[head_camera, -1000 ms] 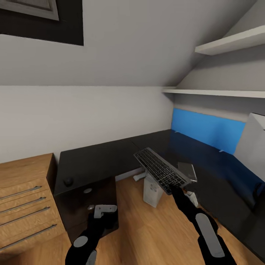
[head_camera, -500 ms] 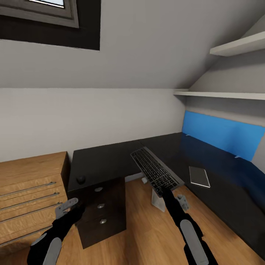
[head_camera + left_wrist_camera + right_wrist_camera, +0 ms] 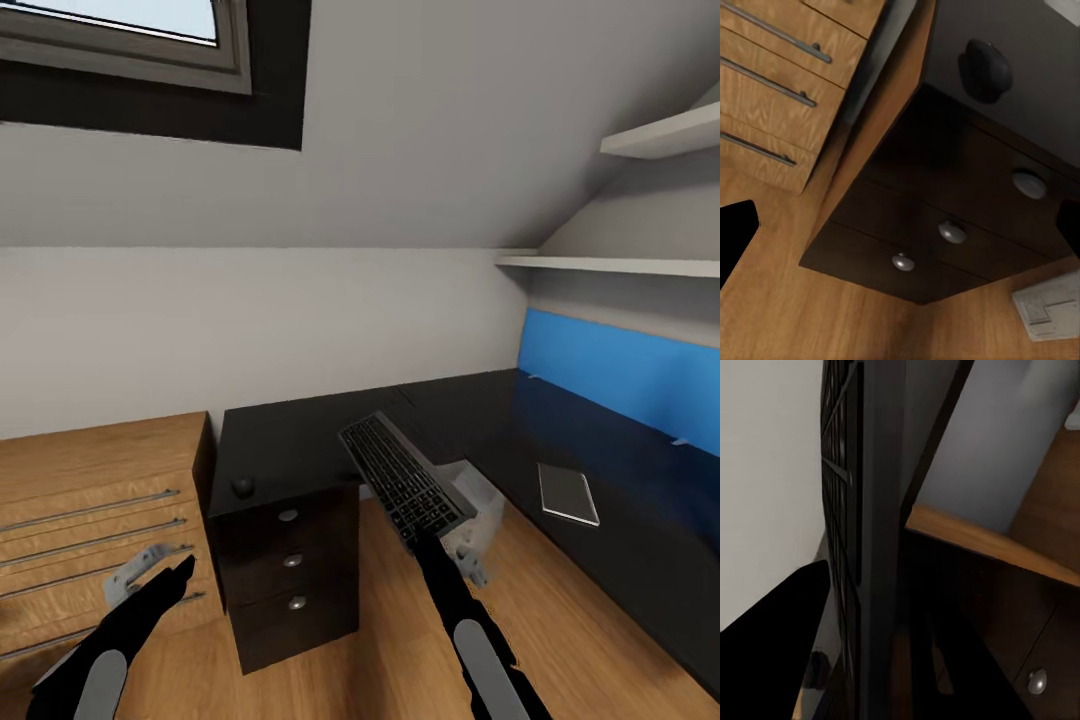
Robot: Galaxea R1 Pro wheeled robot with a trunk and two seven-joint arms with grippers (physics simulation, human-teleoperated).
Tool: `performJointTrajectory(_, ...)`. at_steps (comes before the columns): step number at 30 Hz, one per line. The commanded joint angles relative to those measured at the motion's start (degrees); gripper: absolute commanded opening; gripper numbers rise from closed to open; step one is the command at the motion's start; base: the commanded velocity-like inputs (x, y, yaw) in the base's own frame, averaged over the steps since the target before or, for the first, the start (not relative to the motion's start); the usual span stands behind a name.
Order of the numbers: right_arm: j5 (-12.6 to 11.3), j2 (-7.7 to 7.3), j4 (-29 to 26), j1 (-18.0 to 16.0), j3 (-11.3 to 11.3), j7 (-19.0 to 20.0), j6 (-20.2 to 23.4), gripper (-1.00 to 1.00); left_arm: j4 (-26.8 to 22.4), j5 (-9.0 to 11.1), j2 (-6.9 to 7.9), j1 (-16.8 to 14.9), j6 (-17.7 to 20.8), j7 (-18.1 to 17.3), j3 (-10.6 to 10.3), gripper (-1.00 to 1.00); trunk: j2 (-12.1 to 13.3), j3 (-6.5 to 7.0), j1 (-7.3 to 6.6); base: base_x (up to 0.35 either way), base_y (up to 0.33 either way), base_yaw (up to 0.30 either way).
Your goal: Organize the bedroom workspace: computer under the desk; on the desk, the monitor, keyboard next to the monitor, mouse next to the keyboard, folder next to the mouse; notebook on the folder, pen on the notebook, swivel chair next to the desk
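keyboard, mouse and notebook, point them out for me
keyboard (image 3: 400, 480), head view, middle of the key field, held up in the right gripper
mouse (image 3: 985, 70), left wrist view, top of its rounded back, on the desk
notebook (image 3: 568, 493), head view, centre of its cover

No readable text, labels, brands or numbers in any view.

The keyboard (image 3: 403, 480) shows rows of grey-black keys, but the legends on them are too small and blurred to read. In the left wrist view, the white computer (image 3: 1051, 307) carries a faint panel of grey lines that may be a grille or a label; no letter or digit can be made out on it. The drawers (image 3: 945, 225) under the surface bear plain round silver knobs with no markings.
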Motion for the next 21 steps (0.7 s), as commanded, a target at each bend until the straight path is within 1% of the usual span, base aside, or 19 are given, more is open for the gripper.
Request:
performJointTrajectory(1, -0.5, -0.04, 0.3, 0.0, 1.0, -0.3, -1.2, -1.00, -0.1, 0.6, -0.03, -0.1, 0.2, 0.4, 0.1, 1.00, 0.0, 0.02, 0.00, 0.000, 0.000, 0.151)
performJointTrajectory(4, -0.5, -0.08, 0.7, 0.0, 1.9, -0.3, -3.1, -1.00, -0.1, 0.6, -0.06, -0.1, 0.2, 0.4, 0.0, 1.00, 0.0, 0.25, 0.00, 0.000, 0.000, 0.140)
performJointTrajectory(5, -0.6, -0.10, 0.9, 0.0, 2.4, -0.4, -4.3, -1.00, -0.1, 0.6, -0.14, -0.1, 0.2, 0.4, -0.1, 1.00, 0.0, 0.32, 0.00, 0.000, 0.000, 0.089)
performJointTrajectory(14, -0.7, 0.02, 1.2, 0.0, 2.8, -0.4, -4.8, -1.00, -0.1, 0.6, -0.19, -0.1, 0.3, 0.4, -0.3, 1.00, 0.0, 1.05, 0.00, 0.000, 0.000, 0.057)
performJointTrajectory(16, -0.8, 0.07, 2.0, 0.0, 2.9, -0.4, -4.8, -1.00, -0.1, 0.6, -0.20, -0.1, 0.3, 0.4, -0.3, 1.00, 0.0, 1.22, 0.00, 0.000, 0.000, 0.010)
performJointTrajectory(19, -1.2, 0.19, 4.6, 0.0, 2.9, -0.4, -4.9, -1.00, -0.1, 0.6, -0.24, -0.1, 0.3, 0.4, -0.3, 1.00, 0.0, 1.48, 0.00, 0.000, 0.000, 0.002)
performJointTrajectory(21, -2.7, 0.29, 5.2, 0.0, 2.9, -0.4, -4.9, -1.00, -0.1, 0.6, -0.25, -0.1, 0.3, 0.4, -0.4, 1.00, 0.0, 1.66, 0.00, 0.000, 0.000, 0.020)
